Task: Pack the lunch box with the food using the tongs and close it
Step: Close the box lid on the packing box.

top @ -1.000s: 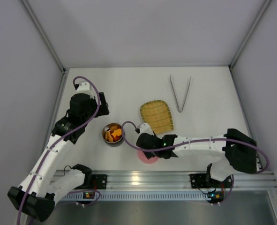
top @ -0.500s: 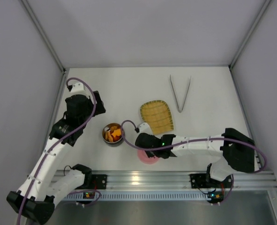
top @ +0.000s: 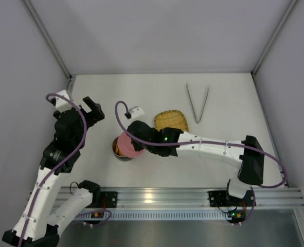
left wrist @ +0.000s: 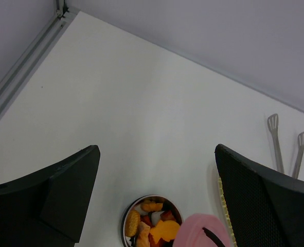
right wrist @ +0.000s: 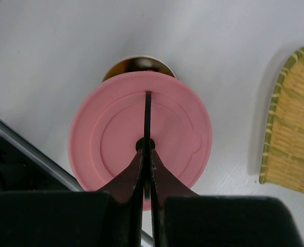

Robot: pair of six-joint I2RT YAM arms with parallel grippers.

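The lunch box (top: 118, 149) is a small steel bowl holding the food (left wrist: 153, 229), orange, red, dark and white pieces. My right gripper (top: 135, 138) is shut on the black bar handle (right wrist: 147, 110) of the pink lid (right wrist: 108, 139). It holds the lid just over the bowl's right side. The bowl's rim (right wrist: 136, 62) peeks out past the lid's left edge. My left gripper (left wrist: 157, 154) hangs open and empty above the table, back and left of the bowl. The pale tongs (top: 197, 103) lie at the back right, apart from both grippers.
A yellow woven tray (top: 172, 121) lies right of the bowl, partly under my right arm. Grey walls close in the table on three sides. The aluminium rail (top: 152, 195) runs along the near edge.
My right gripper has shut on the lid's handle, lifted the lid off the table near the front rail and carried it back-left over the bowl. The left arm has drawn away to the left.
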